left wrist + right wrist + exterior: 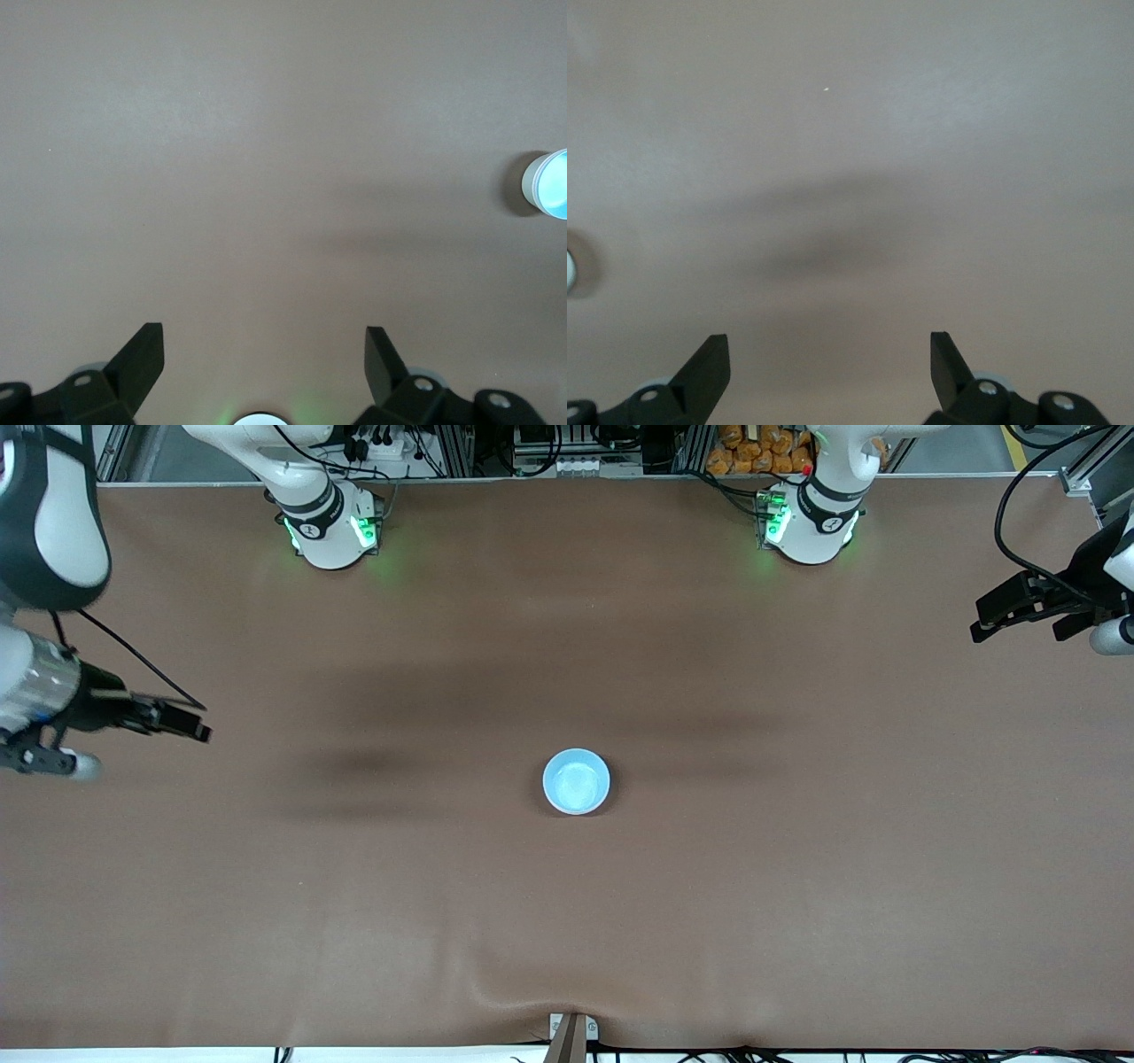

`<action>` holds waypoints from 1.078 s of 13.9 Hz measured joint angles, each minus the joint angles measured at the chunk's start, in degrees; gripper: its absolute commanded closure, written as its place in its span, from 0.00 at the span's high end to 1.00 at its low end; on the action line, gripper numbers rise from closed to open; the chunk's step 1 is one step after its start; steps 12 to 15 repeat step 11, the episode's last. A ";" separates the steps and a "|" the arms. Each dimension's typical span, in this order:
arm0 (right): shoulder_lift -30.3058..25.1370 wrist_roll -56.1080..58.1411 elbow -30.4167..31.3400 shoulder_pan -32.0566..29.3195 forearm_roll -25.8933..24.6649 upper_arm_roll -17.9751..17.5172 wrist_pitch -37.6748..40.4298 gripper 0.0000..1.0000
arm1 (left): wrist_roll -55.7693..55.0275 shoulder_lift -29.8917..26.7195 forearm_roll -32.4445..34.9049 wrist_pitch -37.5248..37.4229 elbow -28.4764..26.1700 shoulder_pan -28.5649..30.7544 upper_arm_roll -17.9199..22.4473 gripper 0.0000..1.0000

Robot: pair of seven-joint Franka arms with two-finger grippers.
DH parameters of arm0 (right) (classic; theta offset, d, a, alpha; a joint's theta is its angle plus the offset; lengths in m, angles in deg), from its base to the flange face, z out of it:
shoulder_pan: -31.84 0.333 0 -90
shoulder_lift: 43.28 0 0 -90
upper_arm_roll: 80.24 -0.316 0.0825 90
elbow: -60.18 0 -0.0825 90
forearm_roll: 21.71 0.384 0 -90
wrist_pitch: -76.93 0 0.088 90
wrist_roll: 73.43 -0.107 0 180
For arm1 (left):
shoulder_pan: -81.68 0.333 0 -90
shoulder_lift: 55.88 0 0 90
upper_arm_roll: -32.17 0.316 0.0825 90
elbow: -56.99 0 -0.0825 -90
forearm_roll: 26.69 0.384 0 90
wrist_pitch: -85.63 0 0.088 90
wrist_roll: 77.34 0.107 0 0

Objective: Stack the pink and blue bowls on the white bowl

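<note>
A light blue bowl (576,780) stands upright in the middle of the table. It also shows at the edge of the left wrist view (556,183), where a pale whitish wall (530,181) shows under its blue rim. No pink bowl and no separate white bowl can be made out. A sliver of the pale rim (570,270) shows in the right wrist view. My left gripper (1014,624) (264,345) hangs open and empty over the left arm's end of the table. My right gripper (199,729) (830,350) hangs open and empty over the right arm's end.
A brown cloth (797,886) covers the whole table. The two arm bases (332,527) (811,522) stand along the table's edge farthest from the front camera. A small metal clamp (571,1032) sits at the nearest edge.
</note>
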 measured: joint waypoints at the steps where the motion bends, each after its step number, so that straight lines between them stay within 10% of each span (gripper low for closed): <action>1: -1.45 0.88 -0.12 0.00 -1.80 -0.29 0.71 1.00 | 0.00 0.00 0.00 0.00 0.02 -0.01 -0.02 1.00; 15: -3.90 2.46 -8.23 0.03 -6.91 -0.95 9.84 1.00 | 0.02 0.15 0.00 0.00 0.04 -0.17 -0.06 1.00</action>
